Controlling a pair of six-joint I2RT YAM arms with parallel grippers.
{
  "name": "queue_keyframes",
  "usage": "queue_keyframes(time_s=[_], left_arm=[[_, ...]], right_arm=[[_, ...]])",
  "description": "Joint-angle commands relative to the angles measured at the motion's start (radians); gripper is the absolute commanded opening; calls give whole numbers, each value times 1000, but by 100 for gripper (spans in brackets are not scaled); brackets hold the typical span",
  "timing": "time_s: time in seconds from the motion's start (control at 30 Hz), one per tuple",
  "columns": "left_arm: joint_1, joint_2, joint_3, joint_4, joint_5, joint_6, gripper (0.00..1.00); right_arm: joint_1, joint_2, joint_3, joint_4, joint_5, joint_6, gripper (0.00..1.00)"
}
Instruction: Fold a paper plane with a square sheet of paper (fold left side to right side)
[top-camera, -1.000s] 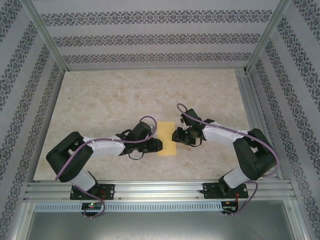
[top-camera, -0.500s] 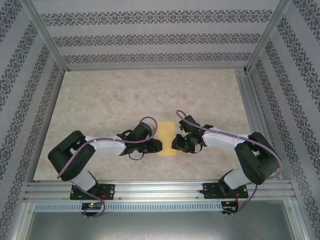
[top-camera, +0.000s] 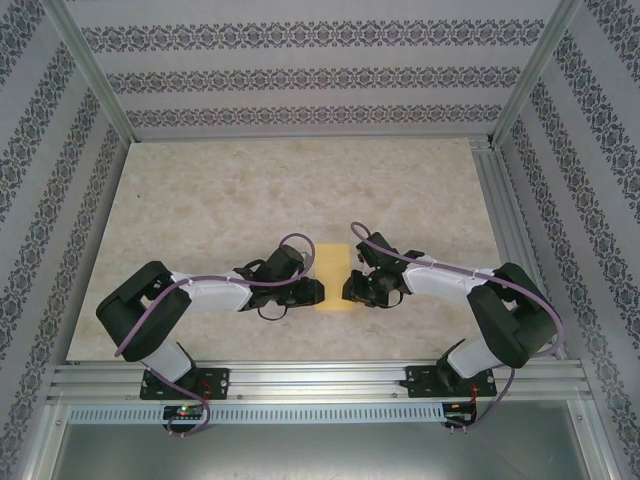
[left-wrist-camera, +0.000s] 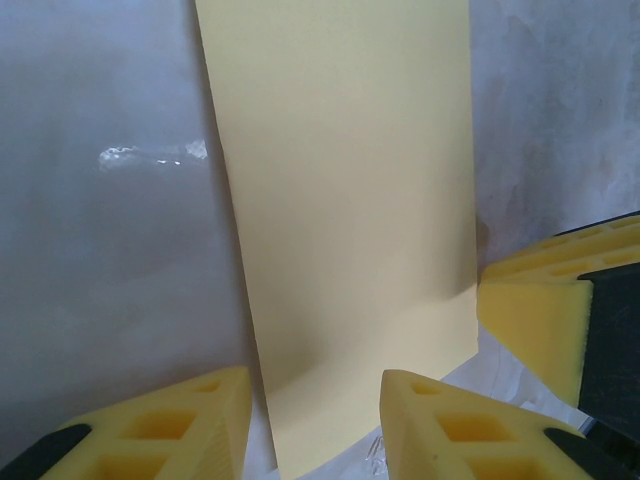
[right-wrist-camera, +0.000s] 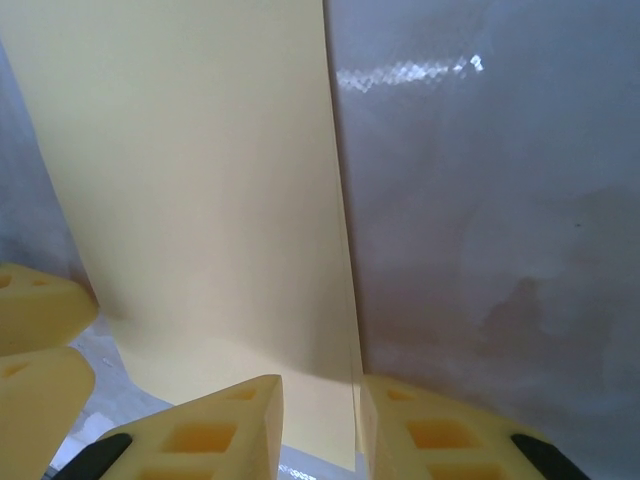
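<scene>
Top external view: the paper (top-camera: 333, 278), a yellow-orange sheet seen as a narrow rectangle, lies flat on the table (top-camera: 220, 200) near its front edge, about midway between the two arms. Its long axis runs front to back, with one short end toward the arm bases and the other toward the back wall. The left gripper (top-camera: 318, 291) sits at the paper's left long edge, close to the near end, and the right gripper (top-camera: 347, 287) sits opposite at the right long edge, so the two face each other across the strip. Left wrist view: the paper (left-wrist-camera: 350, 200) stretches away from the camera, and its near corner lies in the gap of the left gripper (left-wrist-camera: 315, 378), whose yellow foam jaws stand apart. Fingers (left-wrist-camera: 535, 310) of the other gripper show at the right. Right wrist view: the paper (right-wrist-camera: 200, 180) again runs lengthwise away. Its right edge falls in the narrow gap of the right gripper (right-wrist-camera: 320, 385), whose jaws are slightly apart and not pinched together.
</scene>
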Motion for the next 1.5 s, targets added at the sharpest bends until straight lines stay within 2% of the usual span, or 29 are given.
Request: queue_keyframes(time_s=[0.0,0.53,0.8,1.07,1.47], left_arm=[[-16,8,15,16,-17,-5,41],[-16,13,15,18,-13,-6,41],[-16,10,16,15,-13,-7,41],[-16,-4,19,1,-23,0,41],[-16,-34,34,-44,-49,32,41]], right_arm=[[16,12,-13,18,-4,15,27],[19,20,-12,42,-10,25,26],[2,-10,-62,185,-71,90,26],[-38,-41,-81,210,-90,100,32],[-68,-22,-40,209,-127,75,35]])
